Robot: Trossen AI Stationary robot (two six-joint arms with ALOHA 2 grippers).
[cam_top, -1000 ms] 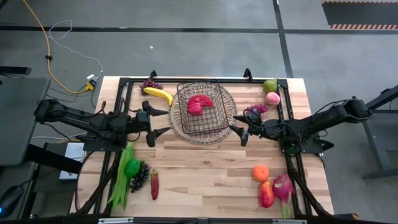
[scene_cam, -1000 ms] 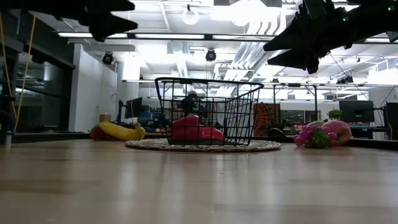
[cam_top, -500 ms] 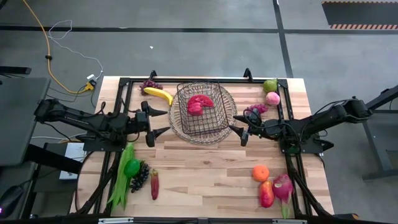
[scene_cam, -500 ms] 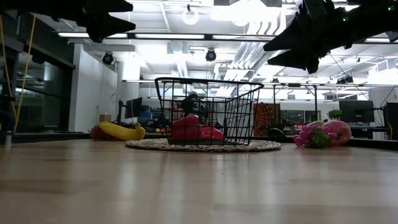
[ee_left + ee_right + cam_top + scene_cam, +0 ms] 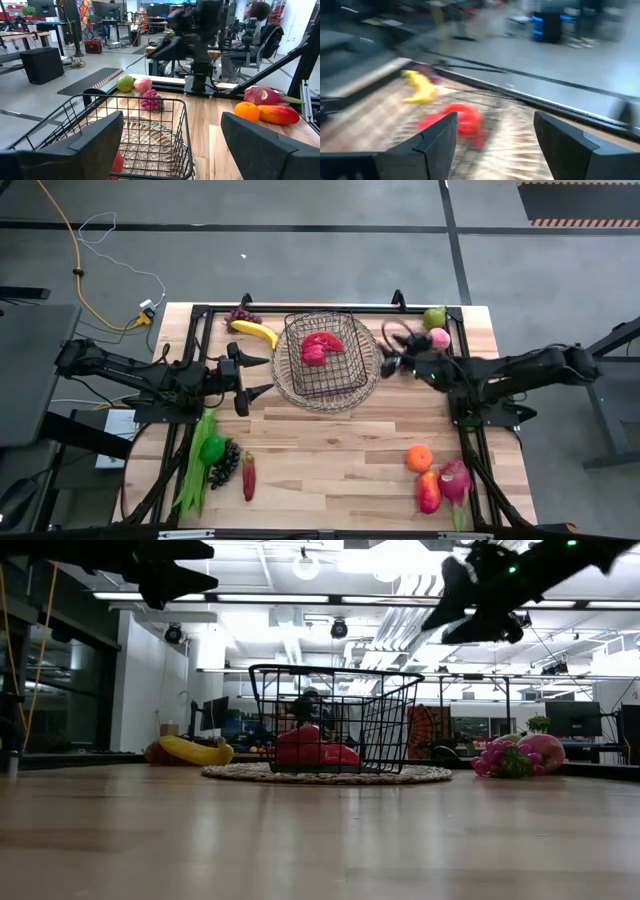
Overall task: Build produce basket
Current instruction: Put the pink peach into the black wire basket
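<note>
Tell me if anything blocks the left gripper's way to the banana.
Nothing visible does. The left gripper hangs open above the table just left of the basket, and the banana lies on bare wood behind it. The grapes sit beyond the banana.

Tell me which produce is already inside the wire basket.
The red watermelon slice, lying in the basket with a pinkish-red piece against it; the banana and everything else sit out on the table.

Bright light is given by ceiling lamps (image 5: 400, 558). The right wrist view is badly blurred; soft shadows are seen on the counter (image 5: 330, 450).
</note>
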